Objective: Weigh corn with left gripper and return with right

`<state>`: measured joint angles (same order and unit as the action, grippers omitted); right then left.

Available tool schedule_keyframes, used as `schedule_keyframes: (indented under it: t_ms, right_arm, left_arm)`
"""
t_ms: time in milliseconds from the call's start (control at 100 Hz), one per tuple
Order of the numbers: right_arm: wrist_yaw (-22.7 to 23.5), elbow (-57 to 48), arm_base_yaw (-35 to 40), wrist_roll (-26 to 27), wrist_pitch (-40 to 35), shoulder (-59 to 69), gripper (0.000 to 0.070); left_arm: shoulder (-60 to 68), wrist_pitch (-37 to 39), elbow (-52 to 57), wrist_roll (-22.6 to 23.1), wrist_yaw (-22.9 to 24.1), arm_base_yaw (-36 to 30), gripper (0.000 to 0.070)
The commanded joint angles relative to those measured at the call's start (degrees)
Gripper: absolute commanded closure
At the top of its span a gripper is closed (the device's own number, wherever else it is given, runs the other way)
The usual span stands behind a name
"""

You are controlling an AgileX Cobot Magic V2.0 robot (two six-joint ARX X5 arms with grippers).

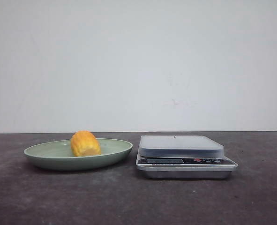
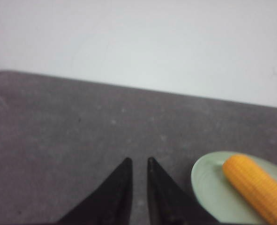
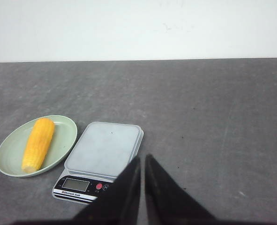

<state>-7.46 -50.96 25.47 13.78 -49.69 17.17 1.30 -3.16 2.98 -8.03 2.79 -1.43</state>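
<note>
Fingers of the black left gripper [image 2: 138, 161] and black right gripper [image 3: 142, 158] nearly closed, empty, above the dark grey desk [image 1: 129, 197]. Yellow-orange corn cob [image 1: 85, 143] lies in the pale green plate [image 1: 44, 157], beside the silver kitchen scale [image 1: 185, 154].

Open air above corn [image 1: 85, 143], low plate [image 1: 44, 157] rim around it, scale [image 1: 181, 146] just beside.
</note>
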Motion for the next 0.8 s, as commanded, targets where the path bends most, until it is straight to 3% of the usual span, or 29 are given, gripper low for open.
schedule_keyframes:
  t_ms: [0, 210, 380, 790]
  right_arm:
    - [0.0, -0.6, 0.2, 0.5, 0.6, -0.1, 0.0689]
    - [0.0, -0.6, 0.2, 0.5, 0.6, -0.1, 0.0689]
    - [0.0, -0.6, 0.2, 0.5, 0.6, -0.1, 0.0689]
    - [0.0, -0.6, 0.2, 0.5, 0.6, -0.1, 0.0689]
  left_arm:
    - [-0.7, 1.5, -1.0, 0.9, -0.4, 0.6, 0.0684]
    - [-1.1, -1.0, -2.2, 1.2, -0.4, 1.0, 0.0683]
    - [-1.1, -7.8, -2.2, 1.4, -0.4, 1.0, 0.0684]
    - [-1.1, -7.6, -2.2, 1.3, -0.5, 1.0, 0.0683]
